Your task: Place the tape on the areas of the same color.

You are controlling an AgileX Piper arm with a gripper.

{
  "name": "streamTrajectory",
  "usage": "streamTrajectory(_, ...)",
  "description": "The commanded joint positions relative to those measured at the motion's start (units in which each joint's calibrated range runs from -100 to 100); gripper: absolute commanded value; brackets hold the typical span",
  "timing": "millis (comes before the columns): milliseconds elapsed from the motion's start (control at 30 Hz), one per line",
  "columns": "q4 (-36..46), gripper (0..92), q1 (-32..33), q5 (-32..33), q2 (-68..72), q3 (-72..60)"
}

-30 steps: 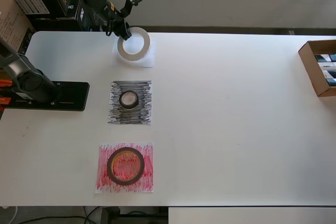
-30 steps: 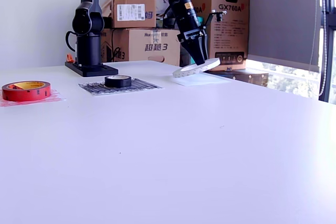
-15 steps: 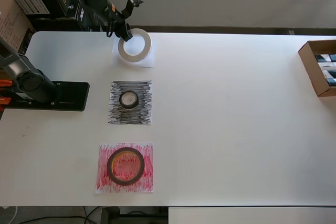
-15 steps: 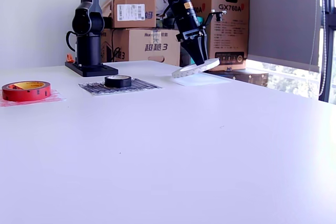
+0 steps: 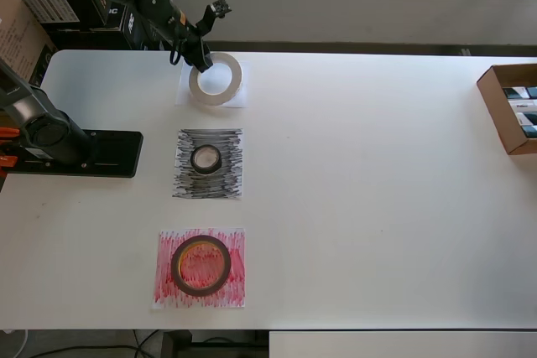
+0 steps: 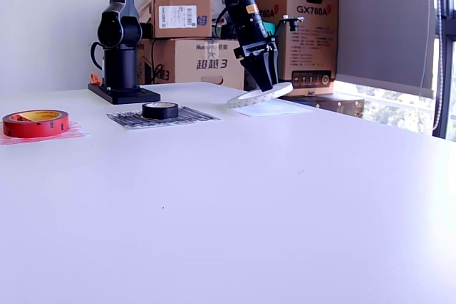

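A large white tape ring [image 5: 216, 79] [image 6: 260, 95] hangs tilted just over the plain white sheet [image 5: 235, 98] [image 6: 274, 109] at the table's far end. My gripper [image 5: 200, 58] [image 6: 265, 82] is shut on the ring's rim from above. In the overhead view it is at the ring's upper left. The small black roll [image 5: 205, 158] [image 6: 159, 109] lies on the black scribbled sheet [image 5: 208, 186] [image 6: 187, 115]. The dark-red roll [image 5: 201, 265] [image 6: 34, 123] lies on the red scribbled sheet [image 5: 235, 287] [image 6: 71, 133].
The arm's black base plate [image 5: 109, 153] [image 6: 125, 94] sits left of the black sheet in the overhead view. An open cardboard box [image 5: 503, 111] stands at the table's right edge there. Stacked cardboard boxes [image 6: 187, 12] stand behind the table in the exterior view.
My gripper has carried the white ring slightly lower and toward the exterior view's left, closer to the white sheet. The black and red rolls have not moved.
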Motion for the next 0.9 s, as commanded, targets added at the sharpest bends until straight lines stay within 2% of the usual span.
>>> streamTrajectory(0, 0.3, 35.6, 0.4, -0.4, 0.2, -0.5)
streamTrajectory(200, 0.5, 35.9, 1.8, -2.5, 0.2, -0.5)
streamTrajectory(633, 0.3, 35.9, 1.8, -2.5, -0.6, -3.3)
streamTrajectory(867, 1.1, 35.9, -4.2, -3.8, -5.3, -10.5)
